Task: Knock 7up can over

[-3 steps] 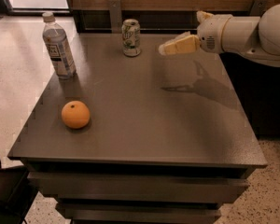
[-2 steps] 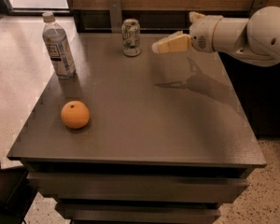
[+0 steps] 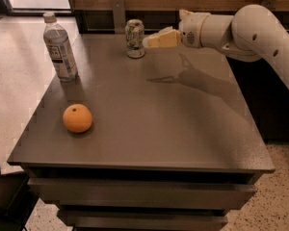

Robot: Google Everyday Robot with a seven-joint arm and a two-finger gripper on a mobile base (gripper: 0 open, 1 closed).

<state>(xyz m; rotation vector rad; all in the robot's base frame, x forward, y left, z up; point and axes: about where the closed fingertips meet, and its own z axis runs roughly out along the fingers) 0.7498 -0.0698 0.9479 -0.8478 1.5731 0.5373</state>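
The 7up can (image 3: 135, 38), whitish-silver with green markings, stands upright near the far edge of the grey table (image 3: 149, 124). My gripper (image 3: 149, 39) comes in from the right on the white arm, held above the table at the can's height, its tip right beside the can's right side. It holds nothing.
A clear water bottle (image 3: 59, 47) with a white cap stands at the far left of the table. An orange (image 3: 77, 118) lies at the front left. A wooden wall runs behind the table, and tiled floor lies to the left.
My gripper has moved left across the far side of the table and now sits right next to the can. The can, bottle and orange have not moved.
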